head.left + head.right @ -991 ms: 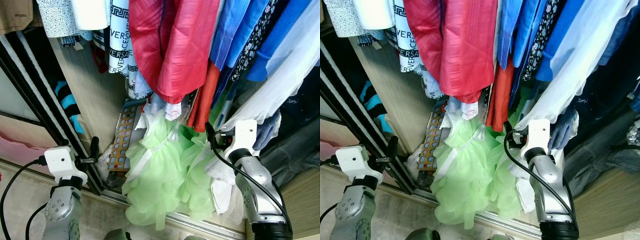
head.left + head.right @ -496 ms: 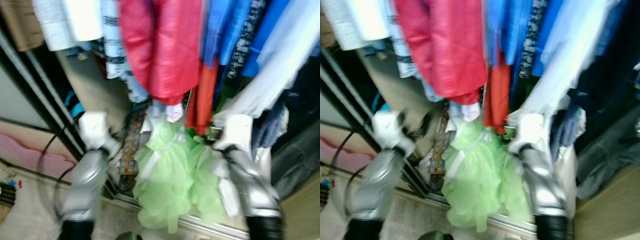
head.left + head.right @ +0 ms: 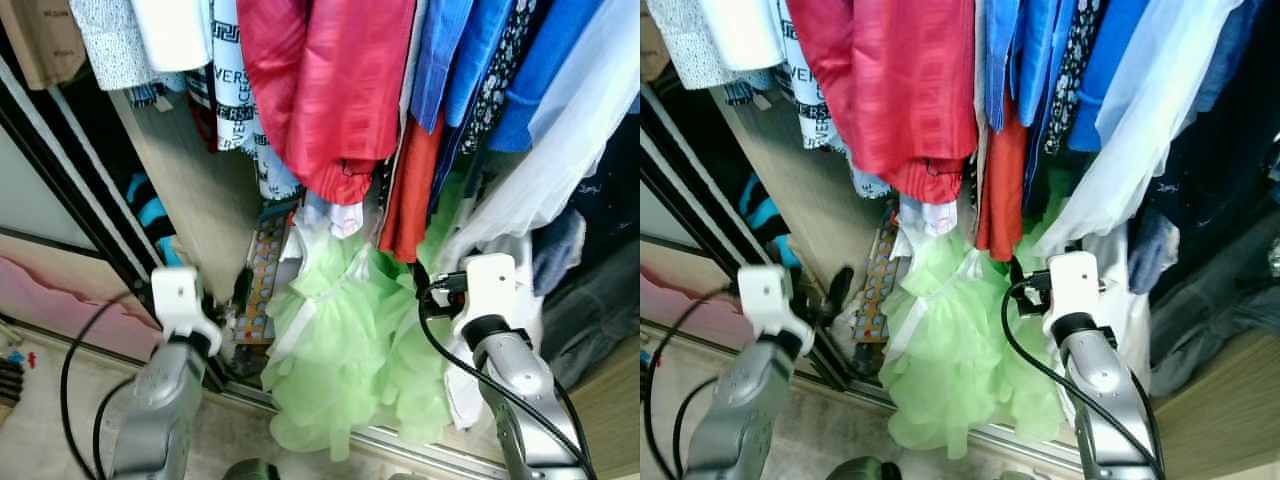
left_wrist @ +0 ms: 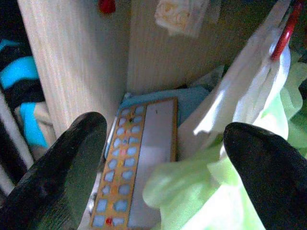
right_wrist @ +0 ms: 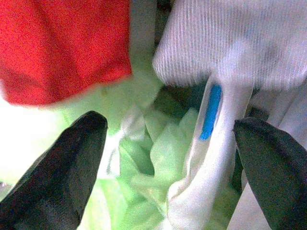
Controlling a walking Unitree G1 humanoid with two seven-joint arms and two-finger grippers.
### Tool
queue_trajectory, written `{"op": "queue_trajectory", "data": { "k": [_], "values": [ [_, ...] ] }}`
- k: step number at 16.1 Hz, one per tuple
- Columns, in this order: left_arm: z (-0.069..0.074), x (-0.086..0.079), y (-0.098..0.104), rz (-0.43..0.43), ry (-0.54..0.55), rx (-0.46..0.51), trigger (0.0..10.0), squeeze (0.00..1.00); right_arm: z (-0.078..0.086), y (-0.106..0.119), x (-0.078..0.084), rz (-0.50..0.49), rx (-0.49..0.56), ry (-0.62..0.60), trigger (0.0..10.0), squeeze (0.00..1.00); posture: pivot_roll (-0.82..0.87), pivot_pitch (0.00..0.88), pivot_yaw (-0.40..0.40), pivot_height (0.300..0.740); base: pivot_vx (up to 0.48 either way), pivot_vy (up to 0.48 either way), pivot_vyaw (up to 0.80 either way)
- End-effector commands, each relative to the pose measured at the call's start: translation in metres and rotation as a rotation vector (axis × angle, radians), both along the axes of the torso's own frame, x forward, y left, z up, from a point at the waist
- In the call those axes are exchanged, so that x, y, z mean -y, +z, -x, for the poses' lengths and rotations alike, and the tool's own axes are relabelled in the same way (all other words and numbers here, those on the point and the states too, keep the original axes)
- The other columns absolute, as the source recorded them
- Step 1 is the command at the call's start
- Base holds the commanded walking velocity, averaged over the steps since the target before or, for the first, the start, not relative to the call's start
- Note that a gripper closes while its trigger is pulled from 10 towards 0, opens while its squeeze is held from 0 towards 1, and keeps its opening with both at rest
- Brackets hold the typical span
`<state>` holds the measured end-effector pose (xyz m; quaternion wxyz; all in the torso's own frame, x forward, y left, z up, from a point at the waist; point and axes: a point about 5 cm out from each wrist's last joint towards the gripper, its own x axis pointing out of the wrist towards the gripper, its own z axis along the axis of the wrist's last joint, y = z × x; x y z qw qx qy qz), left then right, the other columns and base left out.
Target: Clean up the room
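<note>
Wardrobe interior: hanging clothes cut off at the top. Green dress (image 3: 345, 370) heaped lower centre, part hidden by my arms. My left claw (image 4: 163, 158) open; my right claw (image 5: 168, 167) open, empty.

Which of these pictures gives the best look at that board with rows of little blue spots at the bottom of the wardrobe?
The left wrist view: the spotted board lies close, between the left hand's open fingers. Both eye views show a narrow strip of it beside the green dress. The right wrist view faces the dress and other clothes instead.

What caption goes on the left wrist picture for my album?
Open left gripper faces a frilly light-green dress and an orange board with blue dots by a wooden panel.
</note>
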<state>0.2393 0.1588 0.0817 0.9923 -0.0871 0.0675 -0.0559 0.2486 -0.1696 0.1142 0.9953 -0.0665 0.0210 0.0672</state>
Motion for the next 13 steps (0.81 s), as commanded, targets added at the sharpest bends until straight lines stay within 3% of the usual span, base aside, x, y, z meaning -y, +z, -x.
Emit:
{"op": "queue_trajectory", "data": {
  "k": [1,3,7,11,13],
  "values": [
    [-0.001,-0.004,0.01,0.003,0.018,0.039,10.0,0.0,0.001,0.009,-0.005,0.004,0.04,0.03,10.0,0.0,-0.1,0.0,0.029,0.74,0.0,0.0,0.0],
    [-0.001,-0.007,0.012,-0.027,0.057,0.039,10.0,0.0,0.004,0.014,-0.006,0.05,0.079,0.045,10.0,0.0,-0.1,0.0,0.02,0.74,0.0,0.0,0.0],
    [0.007,-0.003,0.015,0.057,0.054,0.016,10.0,0.0,0.016,0.024,-0.002,0.091,0.1,0.08,10.0,0.0,-0.11,0.0,0.019,0.74,0.0,0.0,0.0],
    [0.003,-0.001,0.022,-0.021,0.023,0.065,10.0,0.0,0.015,0.02,-0.008,0.082,0.101,0.117,10.0,0.0,-0.1,0.0,0.025,0.74,0.0,0.0,0.0],
    [0.001,-0.001,0.022,-0.004,0.022,0.039,10.0,0.0,0.013,0.02,-0.013,0.078,0.1,0.165,10.0,0.0,-0.1,0.0,0.026,0.74,0.0,0.0,0.8]
  ]
}}
